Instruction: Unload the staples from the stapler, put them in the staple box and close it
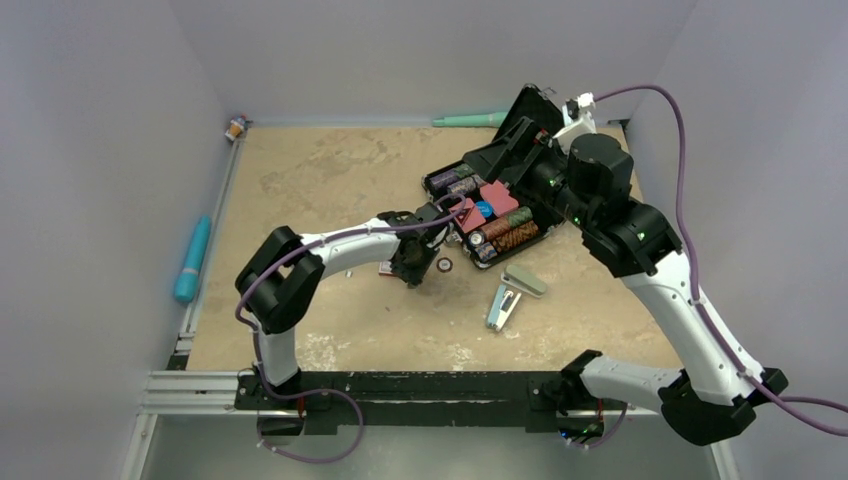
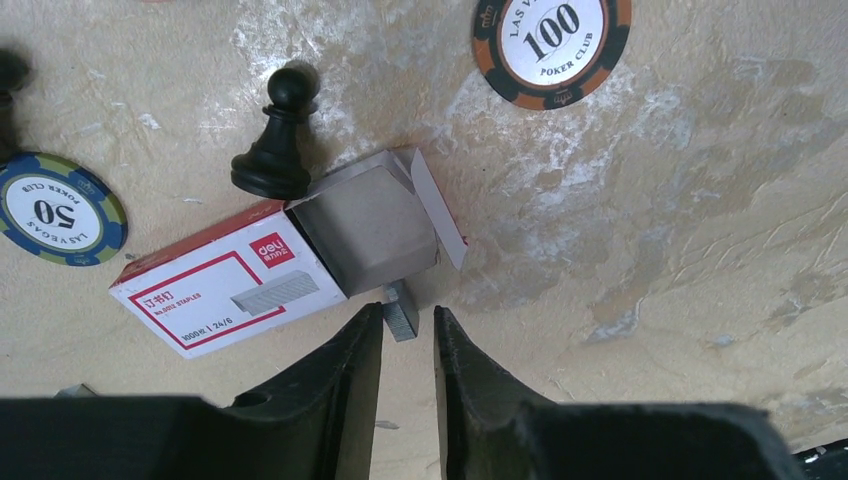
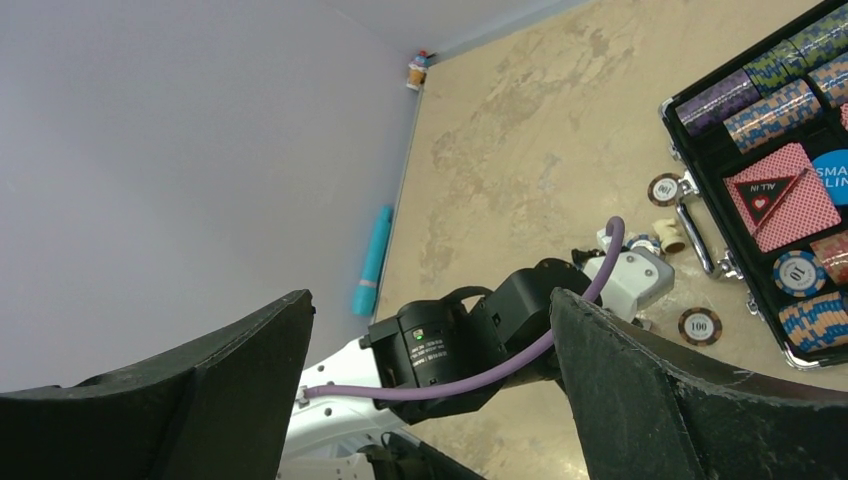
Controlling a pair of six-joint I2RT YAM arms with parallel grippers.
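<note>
Presently stapler point(image 1: 502, 305) on table point(image 1: 330, 170), centre-right, well apart from both grippers; hinged open in V, pale channel exposed, contents too small to tell. Staple strip point(image 2: 400, 308) lies at tips of left gripper point(image 2: 407, 320), jaws narrowly parted, gripping nothing; staple box point(image 2: 225, 288) at 10 o'clock. Judged: take strip squarely, lightly, clear of box flap. Right gripper point(image 3: 430, 300) raised, wide open, empty
</note>
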